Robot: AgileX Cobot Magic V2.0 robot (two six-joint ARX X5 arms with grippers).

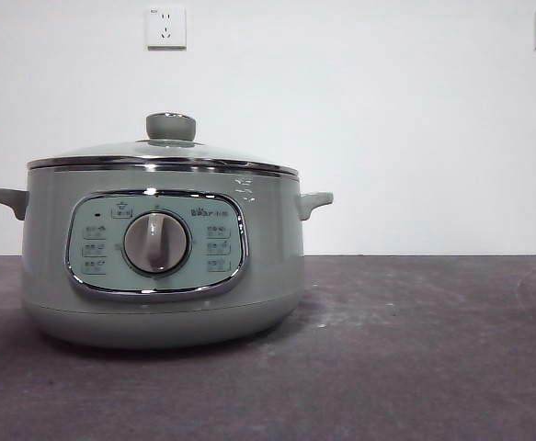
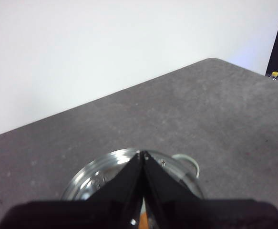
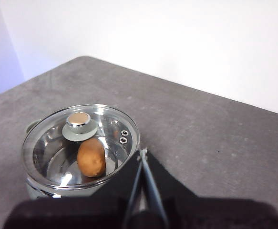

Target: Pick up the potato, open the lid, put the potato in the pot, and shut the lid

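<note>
The potato (image 3: 91,157), a smooth orange-brown oval, lies inside my pot (image 1: 162,266), seen through the domed glass lid (image 3: 81,143) that sits closed on the chrome rim, its sage-green knob shiny on top. The pot is round, glossy pale green, with a chrome-framed panel and central dial; its small lettering is too blurred to read. My left hand (image 2: 142,153) and right hand (image 3: 142,151) are both pressed together above the coarse grey table (image 1: 415,349), the pot at ten o'clock from the right one.
</note>
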